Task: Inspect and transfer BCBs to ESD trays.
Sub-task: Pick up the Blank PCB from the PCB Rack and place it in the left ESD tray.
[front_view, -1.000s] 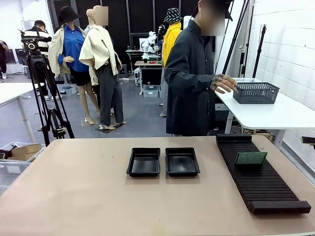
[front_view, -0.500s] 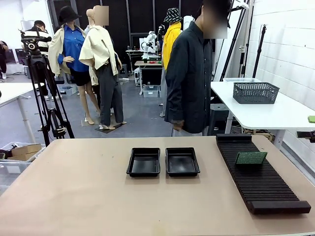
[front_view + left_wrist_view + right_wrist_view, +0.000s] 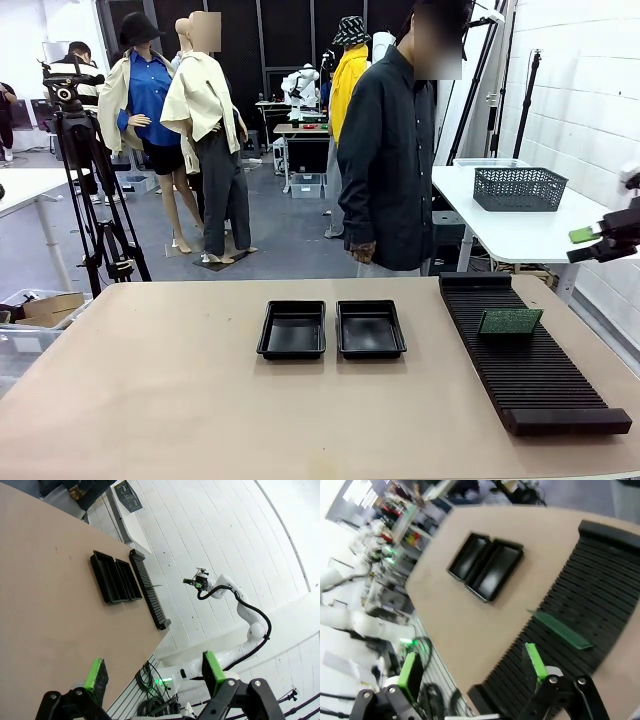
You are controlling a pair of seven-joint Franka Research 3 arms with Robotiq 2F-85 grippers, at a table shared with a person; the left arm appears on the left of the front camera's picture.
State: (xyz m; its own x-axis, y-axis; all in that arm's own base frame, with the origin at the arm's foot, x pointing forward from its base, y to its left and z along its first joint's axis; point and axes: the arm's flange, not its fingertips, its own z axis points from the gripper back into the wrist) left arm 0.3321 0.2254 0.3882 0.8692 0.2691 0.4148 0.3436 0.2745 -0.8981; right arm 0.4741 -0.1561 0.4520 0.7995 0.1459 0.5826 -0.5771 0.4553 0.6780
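**Both grippers wide, one board racked**

Left gripper and right gripper hold nothing, with jaws apart and raised off the table. One BCB stands tilted in the slotted rack — at 3 o'clock from the two ESD trays, which sit side by side.

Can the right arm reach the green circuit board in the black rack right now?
Probably yes: the open right hand faces the thin green rectangular circuit board, which stands alone in the long black ribbed rack, with nothing between them.
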